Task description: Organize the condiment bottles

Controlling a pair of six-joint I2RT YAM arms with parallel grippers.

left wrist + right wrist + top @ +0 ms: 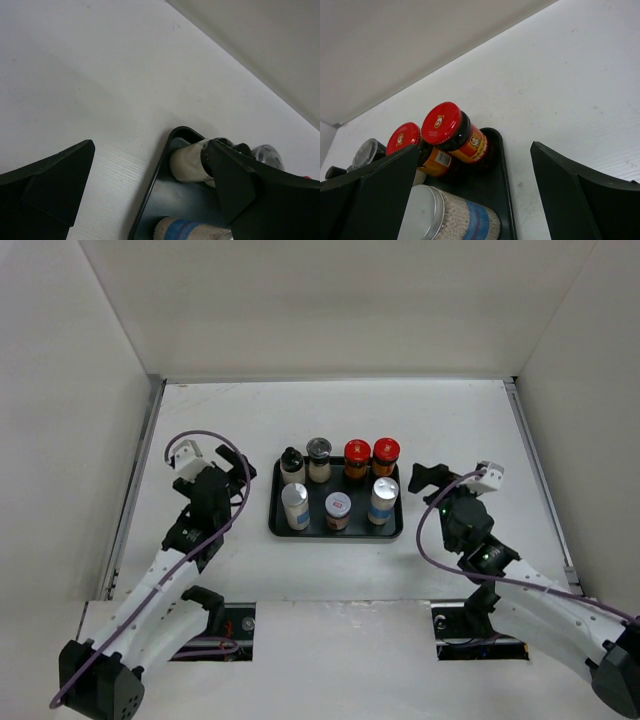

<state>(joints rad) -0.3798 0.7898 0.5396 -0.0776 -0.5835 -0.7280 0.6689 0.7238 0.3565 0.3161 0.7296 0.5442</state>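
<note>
surface [330,420] white, walled | black tray [335,534] centred between the arms, likely so both can reach it | left gripper [238,465] and right gripper [422,480] flank the tray, jaws apart, holding nothing | condiment bottles [338,510] upright in two rows on the tray, apparently grouped by kind | only right wrist shows labels on red-capped jars [442,125]; left wrist and top external show cream jar [187,162] tucked into the tray corner

The red-capped jars [442,125] had glossy red lids and shiny printed labels; the silver-topped jar [426,212] carried a dull metal lid with a ribbed edge. The tray [506,200] showed a smooth, semi-gloss black finish, and the table [100,75] a matt white surface with fine grain. The fingers [50,185] of the left gripper [151,145] were matt black plastic.
</note>
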